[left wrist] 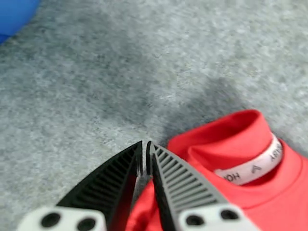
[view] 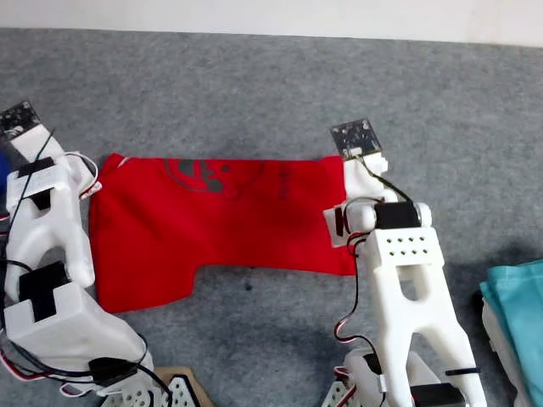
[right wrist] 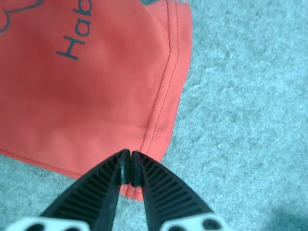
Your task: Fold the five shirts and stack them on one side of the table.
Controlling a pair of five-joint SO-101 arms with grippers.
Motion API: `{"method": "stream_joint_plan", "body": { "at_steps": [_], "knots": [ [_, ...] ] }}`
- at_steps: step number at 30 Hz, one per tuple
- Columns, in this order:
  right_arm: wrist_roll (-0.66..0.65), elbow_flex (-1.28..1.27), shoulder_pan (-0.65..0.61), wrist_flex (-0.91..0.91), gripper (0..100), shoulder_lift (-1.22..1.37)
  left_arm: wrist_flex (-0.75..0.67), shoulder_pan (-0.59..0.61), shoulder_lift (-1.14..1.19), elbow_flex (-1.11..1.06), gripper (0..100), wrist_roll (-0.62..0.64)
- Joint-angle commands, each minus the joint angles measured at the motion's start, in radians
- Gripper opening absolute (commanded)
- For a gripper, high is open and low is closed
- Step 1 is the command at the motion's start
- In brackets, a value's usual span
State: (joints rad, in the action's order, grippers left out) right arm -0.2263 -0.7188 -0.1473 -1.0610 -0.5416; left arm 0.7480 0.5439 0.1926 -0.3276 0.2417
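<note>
Red shirt (view: 229, 225) lay flat on the grey felt-like table cover (view: 254, 85), stretched as a long band between the two arms. The collar end was at the left arm and the hem end at the right. A wider flap of it (view: 144, 280) stuck out toward the arm bases on the left side. The dark print (view: 204, 174) faced up near the far edge.

Left gripper (left wrist: 144, 161): jaws closed tip to tip, with red fabric only lying beneath them. It sat just beside the collar (left wrist: 226, 144), whose white neck tape (left wrist: 250, 166) was exposed.

Right gripper (right wrist: 130, 168): jaws closed as well, empty above the shirt's corner where the double-stitched hem (right wrist: 166, 86) ran down to the tips. A bit of red edge showed past them.

The left gripper sat low at table level and the right one was raised a little above it, one at each end of the shirt.

Teal folded garment (view: 517, 314) lay at the right table edge, well apart from the red shirt. A blue item (left wrist: 14, 14) sat off past the left arm; couldn't tell what it was.
</note>
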Motion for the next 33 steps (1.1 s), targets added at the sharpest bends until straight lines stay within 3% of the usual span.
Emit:
{"method": "stream_joint_plan", "body": {
  "at_steps": [1,10,20,23,28,33],
  "knots": [
    [0.051,0.012,-0.028,0.010,2.3,-0.021,0.029,0.007,-0.010,0.062,5,0.006],
    [0.057,0.015,-0.176,-0.119,2.4,-0.028,0.470,0.007,-0.329,0.107,5,0.002],
    [0.121,-0.082,-0.179,-0.110,2.3,-0.352,0.514,0.012,-0.889,-0.338,5,-0.008],
    [0.121,-0.159,-0.173,-0.111,4.9,-0.427,0.516,0.012,-0.914,-0.456,5,-0.078],
    [0.121,-0.268,-0.173,-0.110,20.2,-0.461,0.516,0.090,-0.862,-0.539,5,-0.104],
    [0.121,-0.285,-0.157,-0.107,20.1,-0.461,0.574,0.150,-0.785,-0.552,5,-0.244]
  ]
}}
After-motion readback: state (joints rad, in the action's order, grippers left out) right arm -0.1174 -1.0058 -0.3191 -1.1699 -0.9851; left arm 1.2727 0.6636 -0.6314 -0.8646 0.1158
